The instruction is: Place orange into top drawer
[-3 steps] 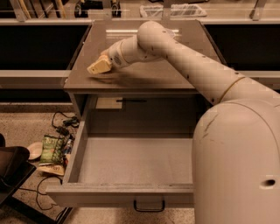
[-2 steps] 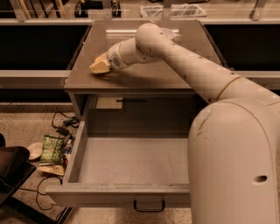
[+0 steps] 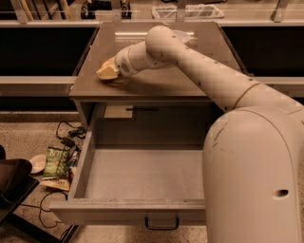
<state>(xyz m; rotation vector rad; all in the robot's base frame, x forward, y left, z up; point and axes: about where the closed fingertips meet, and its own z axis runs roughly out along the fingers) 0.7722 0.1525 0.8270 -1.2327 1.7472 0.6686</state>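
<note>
The top drawer [image 3: 128,211] is pulled wide open toward me, with a small dark handle [image 3: 161,223] on its front panel, and a pale flat piece and a thin dark item show at its back left. My gripper [image 3: 107,72] is low over the left part of the grey cabinet top [image 3: 156,85], above the drawer's back left. The arm reaches to it from the lower right. The orange is partly hidden from view by the gripper's closed fingers.
A white bowl [image 3: 184,34] peeks out behind the arm on the cabinet top. Clear containers [image 3: 199,10] stand on the back counter. On the floor at the left lie a green snack bag [image 3: 57,161], cables [image 3: 66,135] and a black object [image 3: 12,185].
The gripper has stayed at nearly the same spot on the cabinet top. The arm's near part has shifted slightly in view.
</note>
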